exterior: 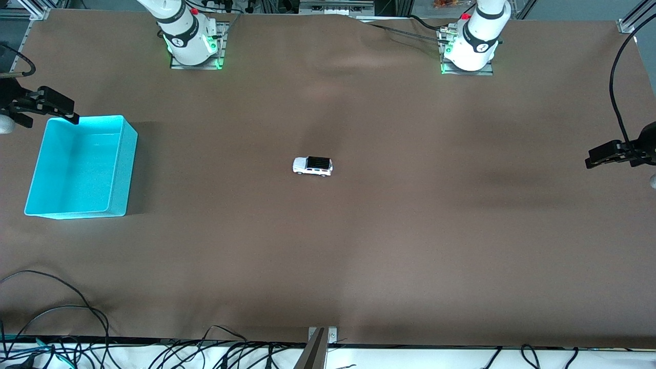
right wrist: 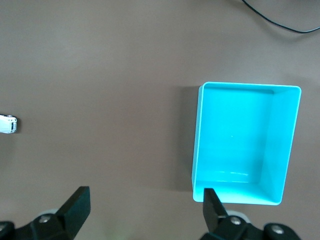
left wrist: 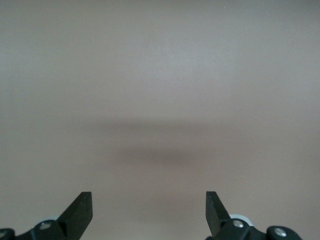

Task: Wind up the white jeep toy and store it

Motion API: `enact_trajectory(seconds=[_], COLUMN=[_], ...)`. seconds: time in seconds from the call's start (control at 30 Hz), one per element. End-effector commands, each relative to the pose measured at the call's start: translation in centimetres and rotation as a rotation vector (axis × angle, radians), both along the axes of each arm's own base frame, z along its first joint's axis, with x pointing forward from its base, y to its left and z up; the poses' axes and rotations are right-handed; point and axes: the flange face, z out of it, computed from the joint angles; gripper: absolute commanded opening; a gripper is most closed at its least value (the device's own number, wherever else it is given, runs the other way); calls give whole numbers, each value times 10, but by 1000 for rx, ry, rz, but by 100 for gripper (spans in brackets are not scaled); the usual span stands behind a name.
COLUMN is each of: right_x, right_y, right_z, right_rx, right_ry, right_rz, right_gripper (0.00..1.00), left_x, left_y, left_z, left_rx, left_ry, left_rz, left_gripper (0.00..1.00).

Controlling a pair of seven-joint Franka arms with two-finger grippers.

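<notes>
Two grippers: mine, both spread, holding nothing.
Left gripper (exterior: 589,160): mid right edge of frame.
Right gripper (exterior: 72,115): upper left, over turquoise bin (exterior: 123,169) corner.
White jeep toy (exterior: 312,166): frame centre, on table.

White arms (exterior: 179,31) with black bands, green-lit bases, black pincers on silver screws.

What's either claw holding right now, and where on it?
Nothing. Both the left claw and right claw are open and empty; the white jeep toy sits untouched mid-table.
</notes>
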Motion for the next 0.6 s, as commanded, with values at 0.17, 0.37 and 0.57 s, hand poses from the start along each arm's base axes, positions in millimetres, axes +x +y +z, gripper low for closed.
enact_trajectory(seconds=[0.17, 0.37, 0.57], right_x=[0, 0, 1], right_y=[0, 3, 1], right_z=[5, 6, 6], right_rx=[-3, -4, 10], right_ry=[4, 3, -4], right_rz=[-4, -30, -40], right_gripper=[100, 100, 100], left_x=[-5, -5, -3], left_y=[-4, -4, -3], left_z=[2, -4, -6], left_rx=[-26, -29, -30], left_ry=[6, 13, 13], left_rz=[-19, -19, -19], left_gripper=[100, 100, 100])
